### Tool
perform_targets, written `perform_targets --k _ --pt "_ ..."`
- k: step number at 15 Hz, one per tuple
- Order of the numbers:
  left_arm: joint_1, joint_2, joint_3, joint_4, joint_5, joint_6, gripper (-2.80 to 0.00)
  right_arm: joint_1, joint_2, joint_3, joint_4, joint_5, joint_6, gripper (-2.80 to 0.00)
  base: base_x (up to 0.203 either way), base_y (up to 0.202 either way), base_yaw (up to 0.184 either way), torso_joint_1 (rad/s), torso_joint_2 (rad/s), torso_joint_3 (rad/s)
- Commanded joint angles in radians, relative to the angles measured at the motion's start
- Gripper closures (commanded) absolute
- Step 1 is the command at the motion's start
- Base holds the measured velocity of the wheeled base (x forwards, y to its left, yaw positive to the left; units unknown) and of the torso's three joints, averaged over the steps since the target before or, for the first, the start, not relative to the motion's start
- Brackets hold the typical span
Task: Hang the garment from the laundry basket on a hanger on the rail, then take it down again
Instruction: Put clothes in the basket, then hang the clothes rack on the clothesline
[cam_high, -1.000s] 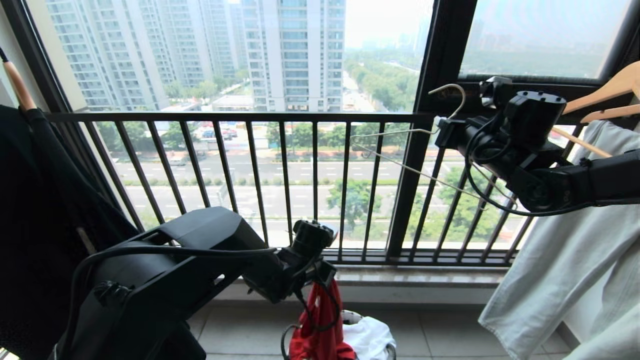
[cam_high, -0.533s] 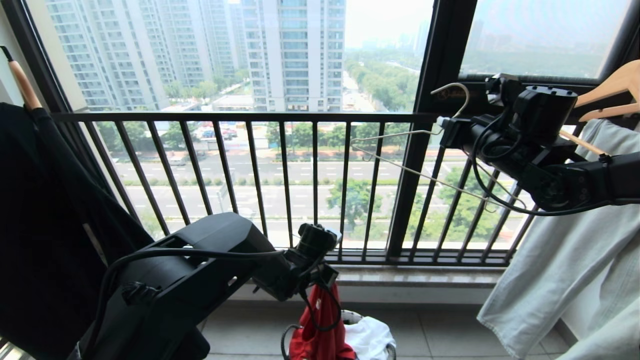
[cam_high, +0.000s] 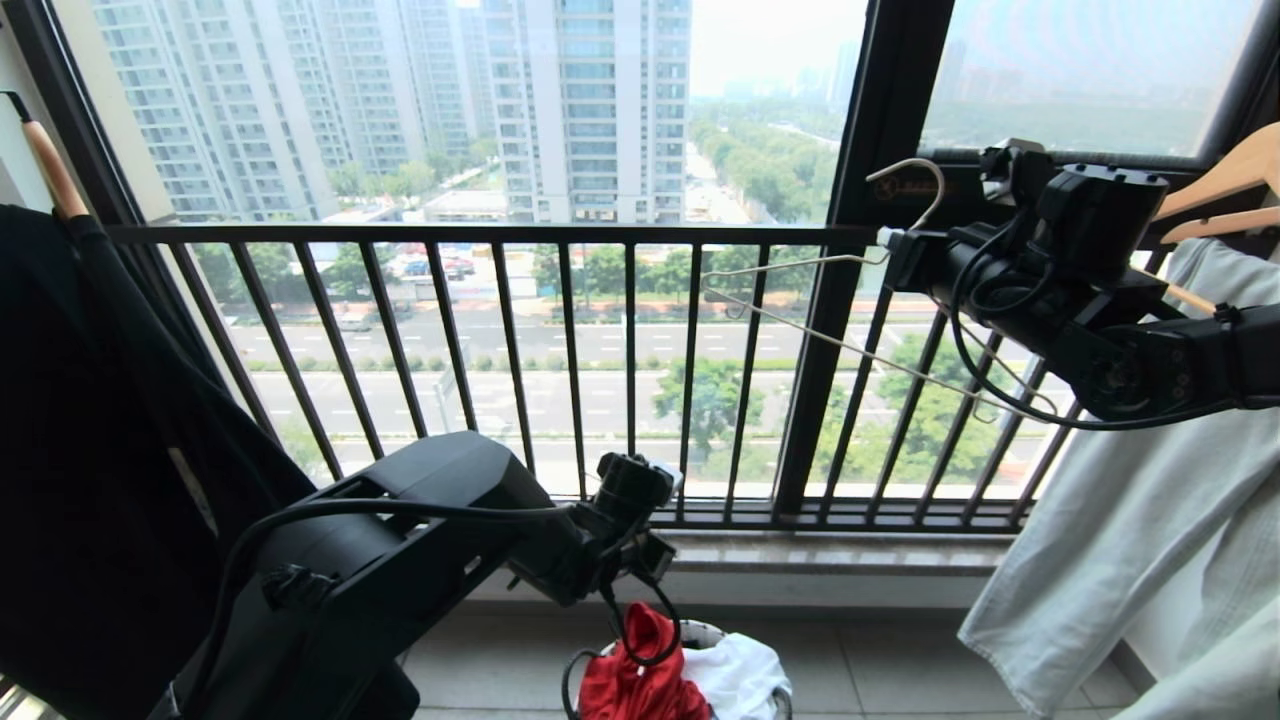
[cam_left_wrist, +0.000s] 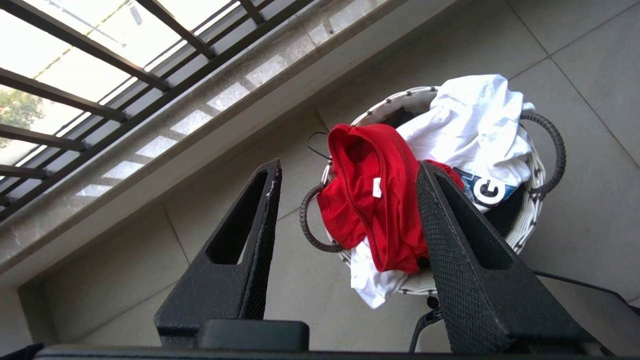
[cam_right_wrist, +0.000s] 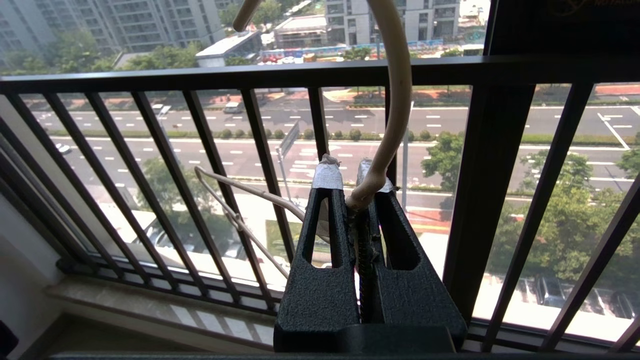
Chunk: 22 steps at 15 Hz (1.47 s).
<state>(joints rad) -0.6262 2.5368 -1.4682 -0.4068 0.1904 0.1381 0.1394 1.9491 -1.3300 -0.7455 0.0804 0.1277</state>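
My left tool (cam_left_wrist: 348, 172) spread open, empty, above small round white-woven laundry basket (cam_left_wrist: 531, 197); red T-shirt garment (cam_left_wrist: 380, 200) heaped inside below it. My right tool (cam_right_wrist: 352, 176) clamped on thin white wire hanger (cam_high: 800, 310) neck, seemingly clear of any rail.

a second ago the garment (cam_high: 640, 670) hung stretched in a tall red column from the left claw (cam_left_wrist: 350, 172) above the laundry basket (cam_left_wrist: 525, 220) — now it lies slumped in a low heap over the basket's rim, let go. the left claw's jaws stand apart with nothing between them, above the basket. the right claw (cam_right_wrist: 352, 172) — clamped on the hanger (cam_high: 905, 200) at the base of its hook — has drifted a little up and away from the basket, the hanger with it.
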Motion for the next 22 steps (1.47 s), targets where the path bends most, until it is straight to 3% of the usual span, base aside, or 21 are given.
perform_targets --k 1,4,5,9,13,14,17,22 --pt "0.0 -0.004 0.007 -0.003 0.001 0.002 -2.8 0.0 -0.001 0.001 -0.004 0.001 0.001 0.0 0.0 0.0 0.0 0.0 0.0 0.0" --pt "0.001 -0.075 0.092 -0.011 0.001 0.002 -2.8 0.005 -0.001 0.003 0.004 0.001 0.0 0.0 0.0 0.0 0.0 0.0 0.0 0.0" --pt "0.001 -0.12 0.143 -0.013 0.002 0.001 0.0 0.008 -0.001 0.002 0.029 0.001 0.0 0.0 0.0 0.0 0.0 0.0 0.0 0.0" --pt "0.012 -0.314 0.363 -0.065 0.003 -0.024 0.0 0.029 0.006 0.022 0.06 0.0 -0.026 0.0 0.0 0.0 0.0 0.0 0.0 0.0" --pt "0.028 -0.524 0.618 -0.215 0.003 -0.113 0.0 0.059 0.006 0.11 0.052 -0.012 -0.095 0.0 0.0 0.0 0.0 0.0 0.0 0.0" --pt "0.045 -0.538 0.628 -0.242 0.006 -0.114 0.0 0.071 -0.014 0.119 0.061 -0.035 -0.096 0.0 0.0 0.0 0.0 0.0 0.0 0.0" --pt "0.085 -0.564 0.588 -0.247 0.01 -0.085 0.0 0.166 -0.078 0.19 0.106 -0.223 -0.099 0.0 0.0 0.0 0.0 0.0 0.0 0.0" --pt "0.103 -0.679 0.577 -0.238 0.017 -0.073 0.0 0.237 -0.267 0.285 0.183 -0.401 -0.1 0.0 0.0 0.0 0.0 0.0 0.0 0.0"
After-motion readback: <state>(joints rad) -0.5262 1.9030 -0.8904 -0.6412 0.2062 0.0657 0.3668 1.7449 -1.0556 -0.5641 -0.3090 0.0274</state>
